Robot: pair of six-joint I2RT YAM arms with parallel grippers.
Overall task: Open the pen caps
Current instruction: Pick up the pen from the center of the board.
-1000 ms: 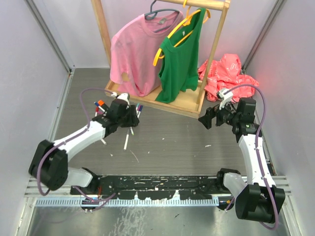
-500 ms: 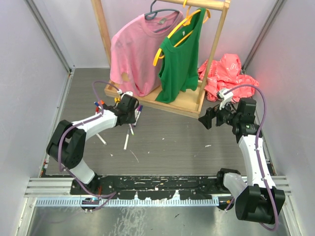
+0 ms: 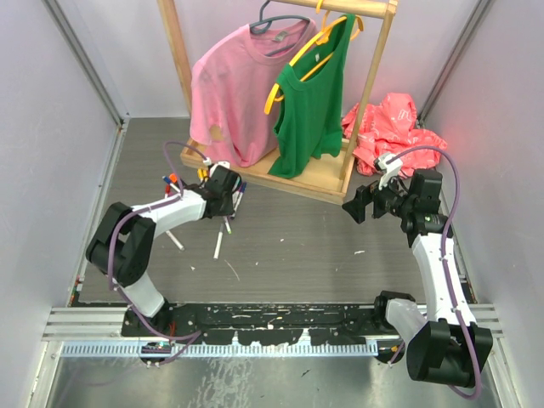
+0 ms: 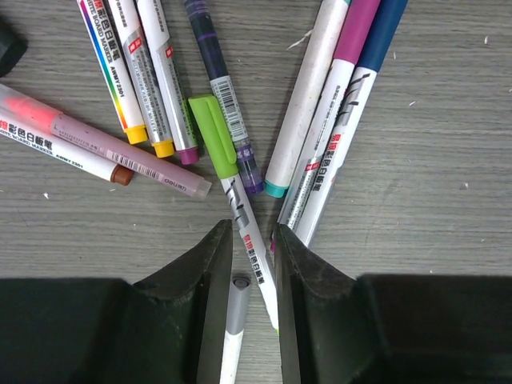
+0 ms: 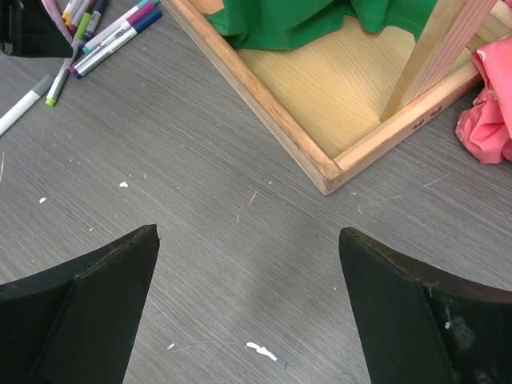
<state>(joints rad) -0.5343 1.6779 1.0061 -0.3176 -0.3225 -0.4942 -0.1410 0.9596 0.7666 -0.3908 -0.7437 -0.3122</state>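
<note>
My left arm reaches out low by the rack (image 3: 316, 182), left gripper (image 4: 253, 232) closing around a pen's white barrel just under the green cap (image 4: 214, 136), still on; right arm raised, right gripper (image 5: 248, 234) gaping wide above the table (image 5: 200, 184)

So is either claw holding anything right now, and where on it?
Left claw holds nothing yet; it is closing around the green-capped marker's white barrel, just below the cap. Right claw is open, holding nothing.
</note>
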